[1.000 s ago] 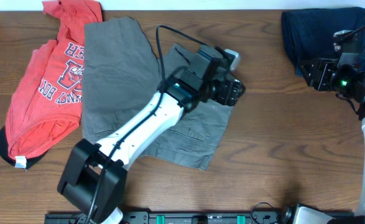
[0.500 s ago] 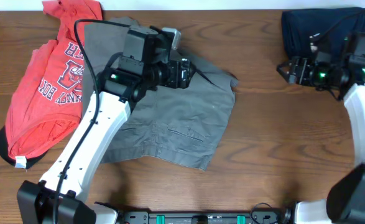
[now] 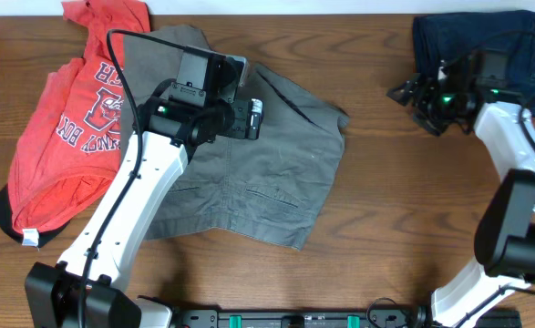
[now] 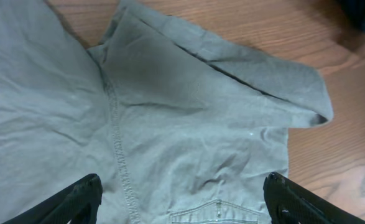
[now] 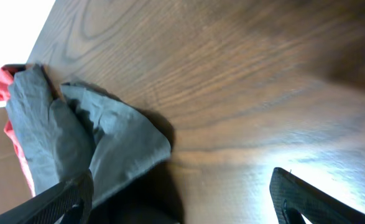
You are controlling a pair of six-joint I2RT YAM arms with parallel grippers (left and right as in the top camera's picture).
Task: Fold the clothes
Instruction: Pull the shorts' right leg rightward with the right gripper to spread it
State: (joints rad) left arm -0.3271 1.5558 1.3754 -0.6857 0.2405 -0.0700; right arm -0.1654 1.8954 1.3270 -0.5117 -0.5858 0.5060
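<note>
The grey-olive shorts (image 3: 276, 173) lie spread mid-desk (image 3: 413, 237), nearer the far edge. The left gripper (image 3: 253, 118) is over them, jaws wide apart and empty; its wrist view shows one folded-over hem up close. The overhead shows the red-orange T-shirt (image 3: 66, 118) by the left edge and the navy garment (image 3: 468, 41) in the far right corner, with the right gripper (image 3: 408, 94) beside it, jaws spread, holding nothing

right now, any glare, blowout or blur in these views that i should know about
Overhead: even light, sharp except for the right gripper, which is blurred by motion. Left wrist: the shorts are crisp, but the claw fingertips in the bottom corners are dark and soft. Right wrist: the view is tilted, with a white blowout at top left and bright glare on the table at lower right.
</note>
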